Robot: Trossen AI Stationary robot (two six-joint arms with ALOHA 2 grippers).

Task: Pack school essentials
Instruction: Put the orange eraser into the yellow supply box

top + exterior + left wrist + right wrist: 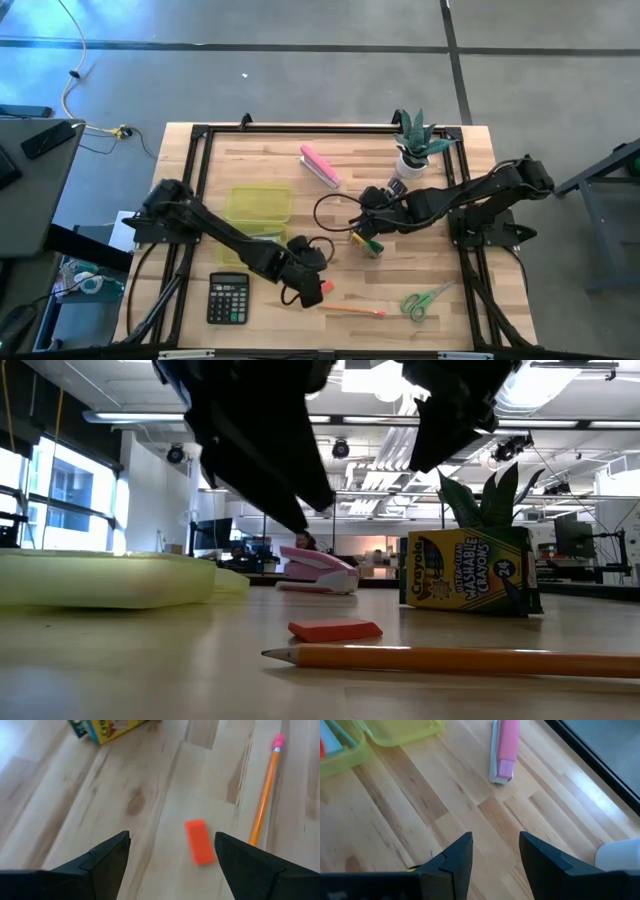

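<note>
A small red eraser [200, 841] lies flat on the wood, with an orange pencil [264, 795] beside it. My left gripper [172, 837] hovers open above the eraser [326, 289] and touches nothing. The yellow-green crayon box [367, 243] stands on the table near the middle. My right gripper [496, 836] is open above bare wood, just on the far side of the box [465, 570]. Green-handled scissors [424, 301] lie toward the near right. A yellow-green tray [258, 210] sits left of centre, and something light blue and red [327, 742] lies inside it.
A pink stapler [320, 166] lies toward the far edge, in front of my right gripper [362, 208]. A black calculator [228, 298] sits near the near left edge. A potted plant [413, 146] stands at the far right. A black cable loops over the middle of the table.
</note>
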